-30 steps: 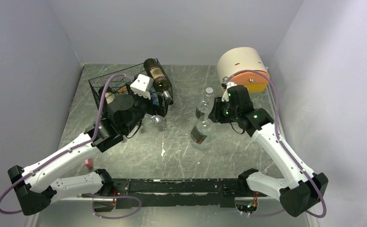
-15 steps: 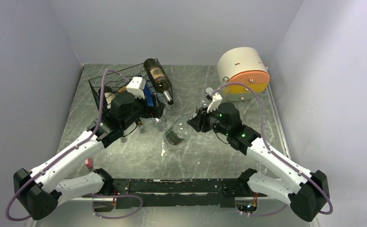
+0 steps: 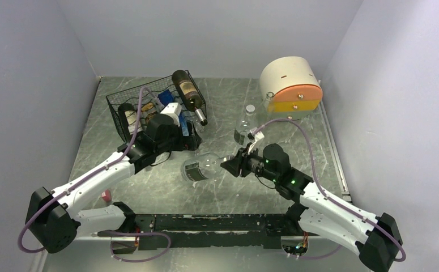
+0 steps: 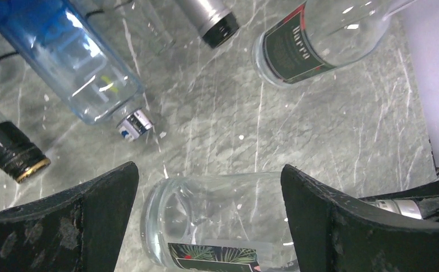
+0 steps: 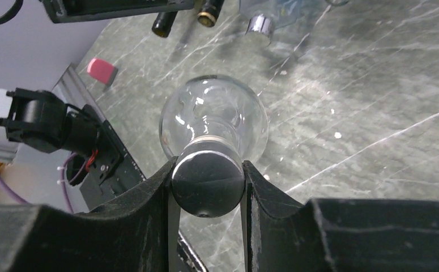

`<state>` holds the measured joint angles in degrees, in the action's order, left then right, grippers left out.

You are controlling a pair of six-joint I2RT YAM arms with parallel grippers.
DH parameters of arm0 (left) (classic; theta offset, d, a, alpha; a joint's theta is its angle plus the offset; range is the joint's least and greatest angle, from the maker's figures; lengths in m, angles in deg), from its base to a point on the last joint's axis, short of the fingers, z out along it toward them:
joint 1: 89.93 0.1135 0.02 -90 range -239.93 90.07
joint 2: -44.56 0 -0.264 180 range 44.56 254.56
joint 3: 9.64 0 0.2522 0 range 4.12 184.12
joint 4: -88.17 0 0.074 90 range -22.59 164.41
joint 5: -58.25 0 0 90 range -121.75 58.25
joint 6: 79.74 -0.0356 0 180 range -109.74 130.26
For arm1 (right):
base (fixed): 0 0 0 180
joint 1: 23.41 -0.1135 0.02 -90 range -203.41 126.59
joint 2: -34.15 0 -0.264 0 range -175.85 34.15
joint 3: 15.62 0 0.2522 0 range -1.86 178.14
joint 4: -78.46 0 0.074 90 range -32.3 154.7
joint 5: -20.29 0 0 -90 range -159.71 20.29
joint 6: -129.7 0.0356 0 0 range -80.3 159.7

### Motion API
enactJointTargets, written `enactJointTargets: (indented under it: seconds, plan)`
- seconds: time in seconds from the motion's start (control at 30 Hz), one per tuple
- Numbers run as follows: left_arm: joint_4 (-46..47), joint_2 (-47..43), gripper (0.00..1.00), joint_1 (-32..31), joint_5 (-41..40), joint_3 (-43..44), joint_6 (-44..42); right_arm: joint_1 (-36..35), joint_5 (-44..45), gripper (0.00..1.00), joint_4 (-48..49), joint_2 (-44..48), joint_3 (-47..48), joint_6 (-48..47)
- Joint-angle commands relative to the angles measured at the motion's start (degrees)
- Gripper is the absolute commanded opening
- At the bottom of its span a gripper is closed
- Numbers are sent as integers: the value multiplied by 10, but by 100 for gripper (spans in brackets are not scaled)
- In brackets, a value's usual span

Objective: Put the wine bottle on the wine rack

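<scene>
The clear wine bottle (image 3: 203,165) is now held level above the middle of the table, base toward the left arm; 1 second ago it hung at a slant, farther right. The right gripper (image 3: 229,164), clamped on the capped neck, has swung it across. The left gripper (image 4: 208,187), fingers spread wide, has come down beside the wine rack (image 3: 114,103) at the back left, and the bottle's base lies between its fingers, touching neither. This looks like a handover between the 2 arms.
</scene>
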<state>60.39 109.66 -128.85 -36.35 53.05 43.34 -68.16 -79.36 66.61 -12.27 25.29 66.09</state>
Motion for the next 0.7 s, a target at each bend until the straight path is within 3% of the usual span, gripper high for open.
enactJointTargets:
  seconds: [0.0,0.27,0.67]
  plan:
    - [-31,-13,99,6,4,-18,31,-17,-5,0,-33,-10,-28,-2]
    - [-74,-13,99,5,-49,-50,29,-94,73,0,-70,-79,-1,-34]
    - [-49,15,99,17,-61,-72,20,-130,49,0,-120,-183,49,-82]
